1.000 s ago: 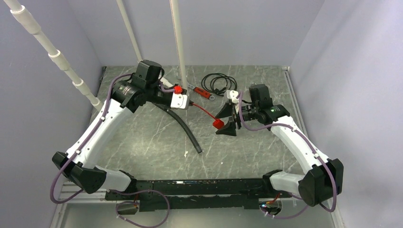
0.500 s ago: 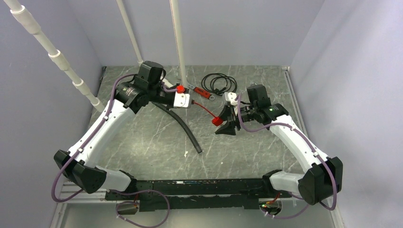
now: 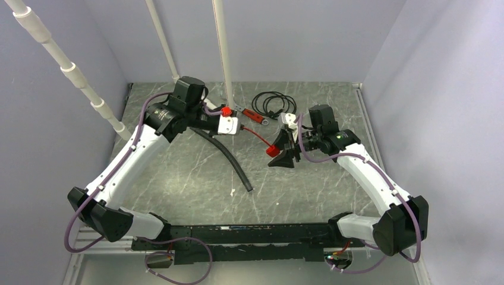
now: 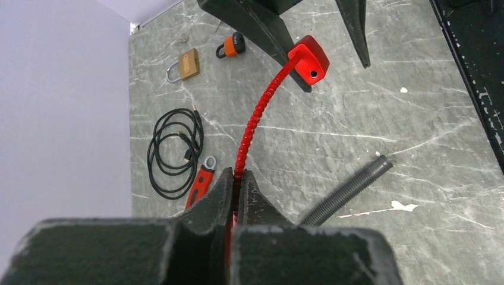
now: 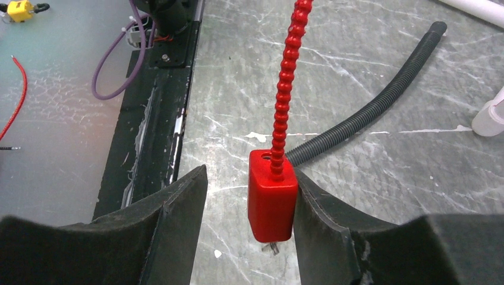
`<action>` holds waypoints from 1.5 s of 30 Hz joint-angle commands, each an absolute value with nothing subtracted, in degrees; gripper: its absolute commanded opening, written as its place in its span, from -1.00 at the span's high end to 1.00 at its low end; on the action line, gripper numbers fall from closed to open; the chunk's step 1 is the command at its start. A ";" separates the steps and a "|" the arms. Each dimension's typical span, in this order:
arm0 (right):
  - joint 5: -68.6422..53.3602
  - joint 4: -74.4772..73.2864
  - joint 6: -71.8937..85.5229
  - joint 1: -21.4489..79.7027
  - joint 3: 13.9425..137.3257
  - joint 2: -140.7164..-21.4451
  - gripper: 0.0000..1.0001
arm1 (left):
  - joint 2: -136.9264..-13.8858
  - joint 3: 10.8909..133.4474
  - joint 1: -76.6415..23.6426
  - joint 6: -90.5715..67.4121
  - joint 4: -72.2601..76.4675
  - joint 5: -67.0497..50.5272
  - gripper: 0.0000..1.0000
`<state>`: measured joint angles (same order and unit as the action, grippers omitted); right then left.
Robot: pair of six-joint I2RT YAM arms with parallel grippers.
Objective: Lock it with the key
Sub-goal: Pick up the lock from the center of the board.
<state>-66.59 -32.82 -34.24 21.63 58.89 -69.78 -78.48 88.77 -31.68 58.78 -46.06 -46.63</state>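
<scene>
A red lock body [image 5: 272,202] hangs on a red ribbed cable [image 5: 285,89]. My left gripper [image 4: 238,178] is shut on the cable's other end, above the table at the back centre [image 3: 236,126]. My right gripper [image 5: 249,196] is open with the lock body between its fingers. The body rests against the right finger, and a wide gap stays on the left side. A small metal stub [image 5: 273,248] shows under the body. In the top view the lock body [image 3: 272,152] sits at the right gripper [image 3: 280,152]. No separate key can be made out.
A black corrugated hose [image 3: 229,160] lies on the table under the cable. A coiled black cord [image 3: 274,104] and a red-handled tool [image 3: 252,114] lie at the back. A brass padlock [image 4: 185,64] and an orange padlock [image 4: 232,44] lie beyond them. White poles [image 3: 221,47] stand at the back.
My left gripper has shifted a little right with the cable end. My right gripper and the lock body have barely moved.
</scene>
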 commanded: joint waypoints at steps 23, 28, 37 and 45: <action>-58.61 -37.06 -35.35 20.91 63.82 -71.20 1.00 | -77.68 91.28 -22.92 45.42 -53.71 -39.37 -0.31; -56.68 -40.94 -36.90 20.91 65.29 -72.02 1.00 | -80.20 94.99 -20.92 52.88 -59.40 -35.24 -0.26; -56.51 -40.86 -36.32 20.85 65.66 -71.59 1.00 | -83.73 93.98 -21.62 60.57 -62.21 -32.82 -0.11; -56.47 -40.86 -36.78 20.91 64.92 -70.49 1.00 | -85.67 89.95 -26.35 60.57 -56.56 -28.02 -0.12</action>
<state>-55.46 -41.12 -35.48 21.04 62.96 -72.31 -85.32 91.05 -24.36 59.16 -59.40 -30.28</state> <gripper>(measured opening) 0.236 0.567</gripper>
